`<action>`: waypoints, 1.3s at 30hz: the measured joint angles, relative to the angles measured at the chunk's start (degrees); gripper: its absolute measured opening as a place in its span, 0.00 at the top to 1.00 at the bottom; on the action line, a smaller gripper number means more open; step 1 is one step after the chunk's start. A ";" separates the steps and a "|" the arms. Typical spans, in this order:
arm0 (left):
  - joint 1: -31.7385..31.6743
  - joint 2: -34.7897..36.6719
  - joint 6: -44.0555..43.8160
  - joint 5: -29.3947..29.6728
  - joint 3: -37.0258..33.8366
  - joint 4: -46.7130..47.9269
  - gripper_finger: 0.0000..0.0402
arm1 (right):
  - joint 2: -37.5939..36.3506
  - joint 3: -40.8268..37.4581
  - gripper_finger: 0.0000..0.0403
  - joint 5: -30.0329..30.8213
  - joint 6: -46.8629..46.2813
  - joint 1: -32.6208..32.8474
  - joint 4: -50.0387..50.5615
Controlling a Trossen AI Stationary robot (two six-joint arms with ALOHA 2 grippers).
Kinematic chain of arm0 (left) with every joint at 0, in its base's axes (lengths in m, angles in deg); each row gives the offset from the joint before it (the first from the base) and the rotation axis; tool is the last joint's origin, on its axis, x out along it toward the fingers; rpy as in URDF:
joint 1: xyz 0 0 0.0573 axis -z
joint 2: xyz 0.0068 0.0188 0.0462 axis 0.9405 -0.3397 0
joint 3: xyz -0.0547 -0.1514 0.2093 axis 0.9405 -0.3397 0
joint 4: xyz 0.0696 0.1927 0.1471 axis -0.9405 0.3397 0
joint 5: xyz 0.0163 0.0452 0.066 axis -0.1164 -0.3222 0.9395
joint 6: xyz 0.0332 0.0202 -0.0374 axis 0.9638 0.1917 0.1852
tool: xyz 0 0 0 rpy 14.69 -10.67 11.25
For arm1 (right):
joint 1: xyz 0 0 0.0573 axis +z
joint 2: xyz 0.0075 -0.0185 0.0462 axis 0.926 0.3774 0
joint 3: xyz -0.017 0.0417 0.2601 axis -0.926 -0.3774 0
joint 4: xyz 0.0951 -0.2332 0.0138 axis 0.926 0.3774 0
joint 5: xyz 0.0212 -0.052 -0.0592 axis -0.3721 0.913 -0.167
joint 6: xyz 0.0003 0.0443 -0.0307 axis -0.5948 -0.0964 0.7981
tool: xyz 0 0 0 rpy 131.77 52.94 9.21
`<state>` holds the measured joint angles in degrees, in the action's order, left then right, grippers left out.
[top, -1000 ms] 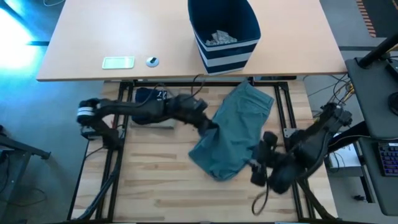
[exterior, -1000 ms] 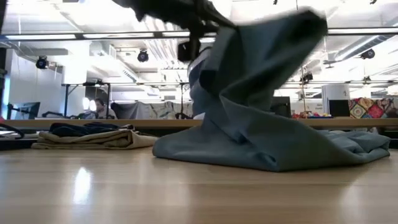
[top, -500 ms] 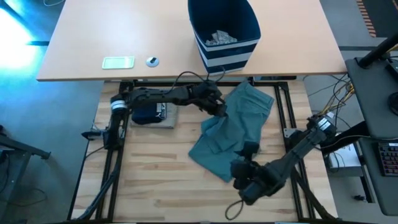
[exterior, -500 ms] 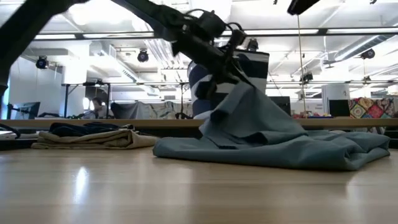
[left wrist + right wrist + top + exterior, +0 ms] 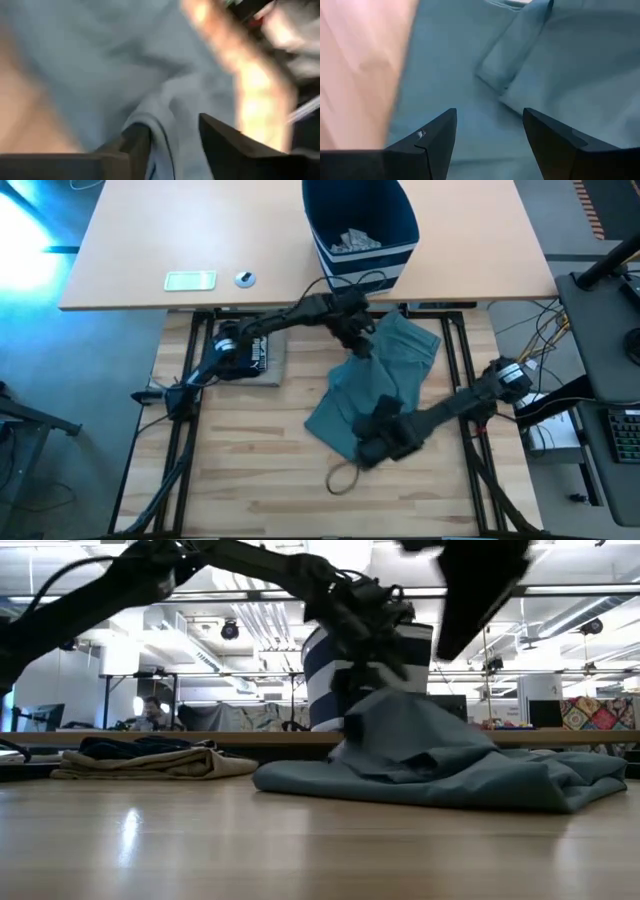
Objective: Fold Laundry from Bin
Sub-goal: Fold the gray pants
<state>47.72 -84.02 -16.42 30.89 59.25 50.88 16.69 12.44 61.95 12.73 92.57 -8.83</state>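
Laundry split three ways on the wooden counter (image 5: 240,480). Navy piece with white lettering (image 5: 250,358) folded on a beige piece (image 5: 150,764) near the left edge. Left pincer (image 5: 362,346) next, over the far part of the teal-green garment (image 5: 385,385), fingers (image 5: 135,145) parted with a fold of teal cloth between them. Garment heaped at counter centre, partly folded. Right pincer (image 5: 372,442) at its near edge, fingers (image 5: 437,137) spread above the cloth, gripping nothing. Striped navy bin (image 5: 360,230) on the tan desk (image 5: 150,240) past the far edge, grey pieces (image 5: 352,242) inside.
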 joint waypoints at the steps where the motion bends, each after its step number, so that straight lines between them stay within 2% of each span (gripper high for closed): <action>1: -0.22 -0.15 3.39 1.87 1.48 4.53 0.60 | 0.00 -0.89 0.44 -1.92 0.04 -1.48 -2.81; 5: -0.62 6.32 11.16 8.79 -3.84 11.50 0.45 | -0.07 -4.86 0.44 -4.09 1.12 -6.75 -12.95; 10: -0.53 18.05 14.55 10.93 -17.60 10.70 0.34 | -0.07 -8.35 0.44 -8.56 -1.15 -13.85 -17.41; 17: 1.76 40.55 11.13 11.43 -48.90 -4.18 0.31 | 3.42 -8.91 0.44 -18.15 1.76 -20.98 -25.35; 20: 6.30 50.15 9.59 10.98 -62.30 -11.46 0.31 | 6.55 -8.41 0.44 -16.50 3.53 -21.80 -27.29; 24: 16.73 59.98 4.08 11.94 -76.58 -22.60 0.31 | 8.81 -6.70 0.44 -14.76 3.69 -21.64 -25.76; 27: 25.03 61.35 -5.76 18.57 -84.51 -34.20 0.32 | 7.15 -3.99 0.44 -14.07 1.22 -21.37 -17.67; 31: 31.06 58.07 -14.13 29.50 -89.01 -50.78 0.32 | 0.32 -0.29 0.44 -11.05 -3.30 -20.37 -3.14; 35: 32.78 49.93 -14.88 41.38 -88.81 -57.84 0.32 | -9.41 1.53 0.44 -6.84 -8.01 -17.64 4.79; 39: 32.78 39.40 -16.70 46.54 -84.79 -60.12 0.32 | -19.17 1.56 0.44 -3.28 -10.40 -13.87 3.75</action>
<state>80.50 -44.62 -33.12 77.43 -25.54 -9.24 -2.48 14.00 58.67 2.33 78.70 -5.09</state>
